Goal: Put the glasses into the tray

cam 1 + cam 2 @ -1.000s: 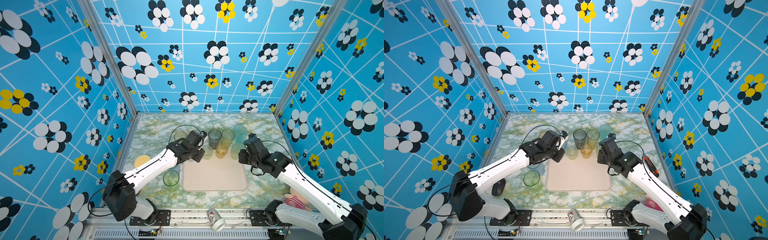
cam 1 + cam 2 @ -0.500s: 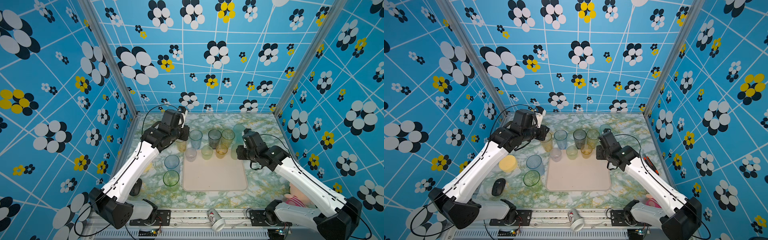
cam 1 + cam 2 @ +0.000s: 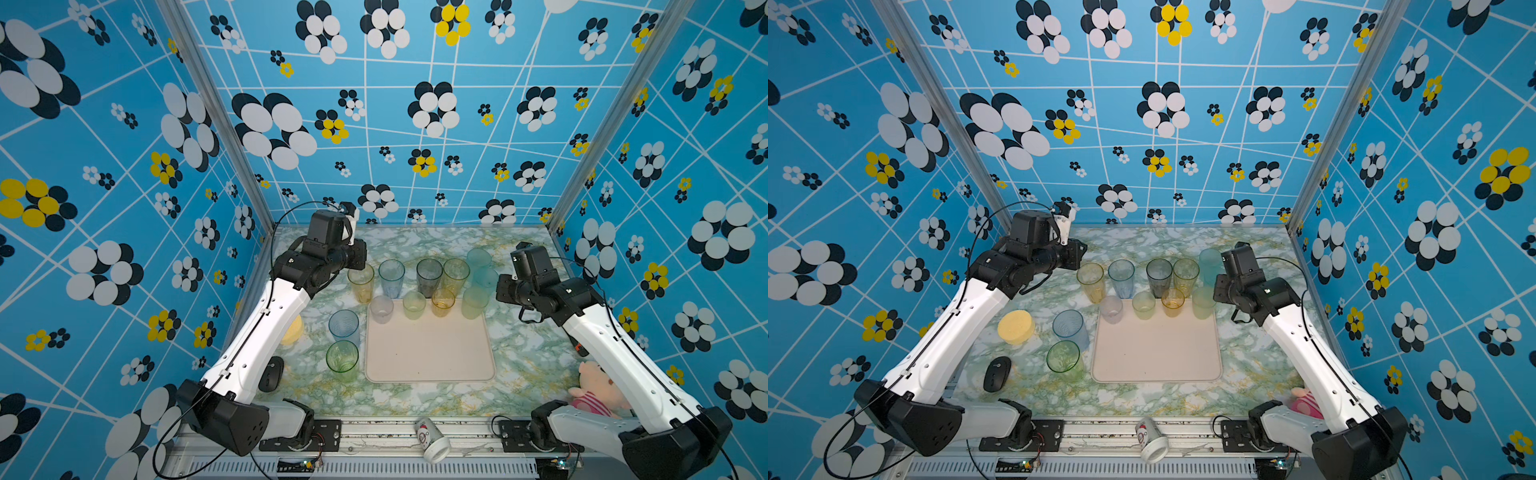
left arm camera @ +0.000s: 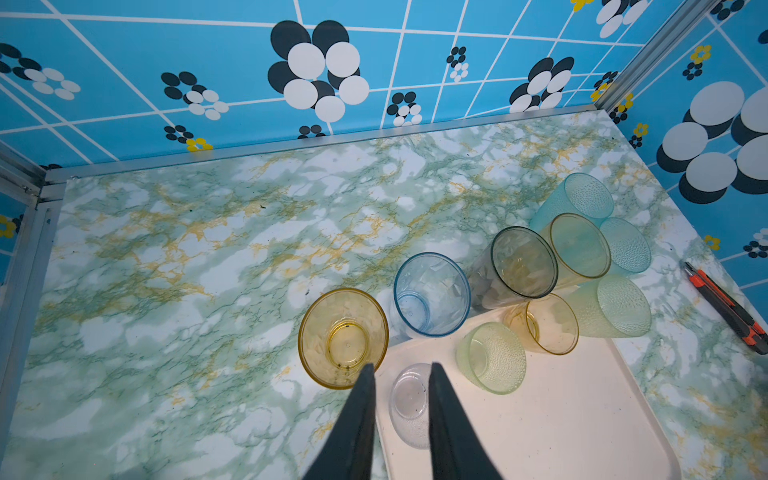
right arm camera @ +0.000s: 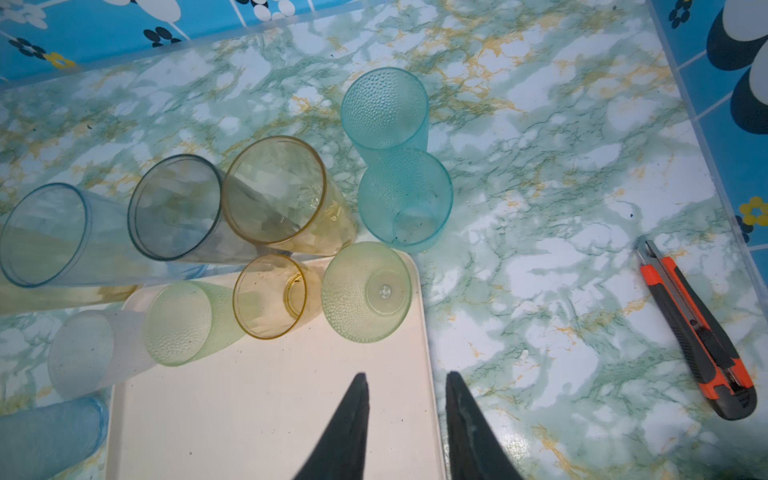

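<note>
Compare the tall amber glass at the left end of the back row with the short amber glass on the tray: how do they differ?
Height: the tall amber glass stands clearly higher than the short amber glass.
Place: the tall one stands on the marble table, beside the tray; the short one stands on it, at its far edge.
Both are upright, mouth up, empty and translucent amber.

A row of four glasses (image 3: 414,305) stood on the tray (image 3: 428,353) along its far edge. Six more glasses (image 3: 429,276) stood on the table (image 3: 415,245) just behind it. A pair of glasses (image 3: 343,328) stood just left of the tray, with a dish (image 3: 1016,326) and a mouse (image 3: 997,373) farther left. A knife (image 5: 698,332) lay at the right, a toy (image 3: 594,388) near right, and a paper cup (image 3: 432,440) beyond the near edge.
</note>
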